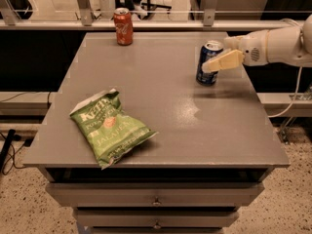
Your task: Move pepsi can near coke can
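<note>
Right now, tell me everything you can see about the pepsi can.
The pepsi can is a dark blue metal drink can with a silver top and pale lettering. It stands upright on the grey table, toward the far right side, well apart from the red coke can at the far edge. The gripper comes in from the right at the can's mid-height, overlapping its front.

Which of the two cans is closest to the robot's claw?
The dark blue pepsi can on the right: the gripper is right at it. The red coke can stands apart, farther back.
</note>
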{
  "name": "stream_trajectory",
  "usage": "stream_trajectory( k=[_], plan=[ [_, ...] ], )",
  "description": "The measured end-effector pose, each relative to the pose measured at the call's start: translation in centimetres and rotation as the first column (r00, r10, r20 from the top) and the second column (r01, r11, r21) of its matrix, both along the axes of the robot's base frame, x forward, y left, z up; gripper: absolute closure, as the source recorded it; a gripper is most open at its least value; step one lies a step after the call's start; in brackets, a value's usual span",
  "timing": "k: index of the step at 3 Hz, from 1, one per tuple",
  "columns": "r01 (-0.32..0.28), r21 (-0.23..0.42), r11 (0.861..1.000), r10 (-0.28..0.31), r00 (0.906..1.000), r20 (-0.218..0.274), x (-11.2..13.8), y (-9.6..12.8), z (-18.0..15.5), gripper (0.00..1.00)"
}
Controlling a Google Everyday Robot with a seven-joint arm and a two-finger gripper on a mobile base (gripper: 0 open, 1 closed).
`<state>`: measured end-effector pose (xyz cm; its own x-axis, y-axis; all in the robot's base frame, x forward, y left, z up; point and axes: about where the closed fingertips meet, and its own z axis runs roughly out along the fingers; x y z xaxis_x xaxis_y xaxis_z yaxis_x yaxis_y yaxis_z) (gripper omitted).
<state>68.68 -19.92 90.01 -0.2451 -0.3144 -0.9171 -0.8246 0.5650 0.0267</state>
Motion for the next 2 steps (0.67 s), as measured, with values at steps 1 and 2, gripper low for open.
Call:
stream_trajectory(
  k=[1, 2],
  plan=[
    [0.003, 0.042, 0.999, -0.004, 0.9998, 0.018, 1.46, 1.86, -1.58, 0.00],
    [0.017, 0.070, 0.997, -0.020, 0.9990, 0.039, 2.38, 2.48, -1.94, 0.19]
  ],
)
